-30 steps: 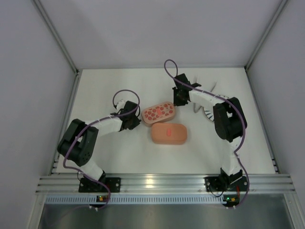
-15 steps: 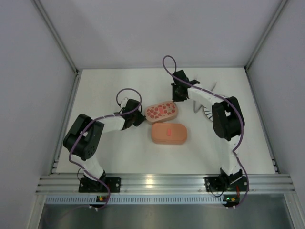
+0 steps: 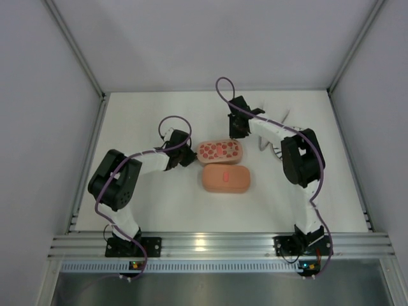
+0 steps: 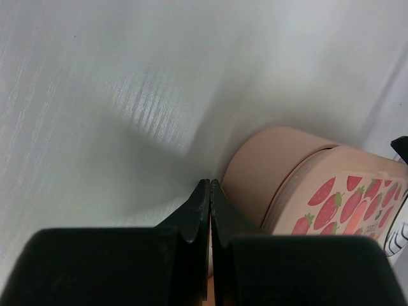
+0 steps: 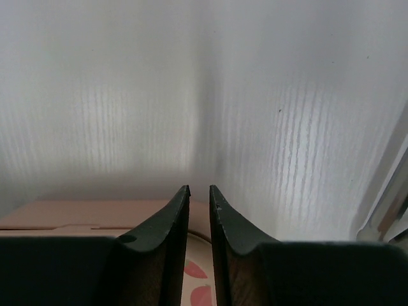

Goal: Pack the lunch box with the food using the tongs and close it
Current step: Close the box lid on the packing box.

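Lunch box (image 3: 220, 151) centre, plate (image 3: 275, 151) seemingly under right arm (image 3: 299, 159)

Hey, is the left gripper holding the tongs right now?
No, in the left wrist view the left gripper is shut with nothing between its fingers, beside the strawberry-patterned lunch box.

1. The overhead view was bright, evenly lit from above and sharp; the arms cast only short, soft shadows on the white table (image 3: 159, 204).
2. A small glare spot sat on the metal rail (image 3: 204, 242).
3. In the left wrist view the left gripper (image 4: 210, 182) was near-black and blurred, and a broad grey shadow lay beside the lunch box (image 4: 274, 166).
4. In the right wrist view striped sheen crossed the table; the right gripper (image 5: 199, 189) was dark, and the right edge was out of focus.
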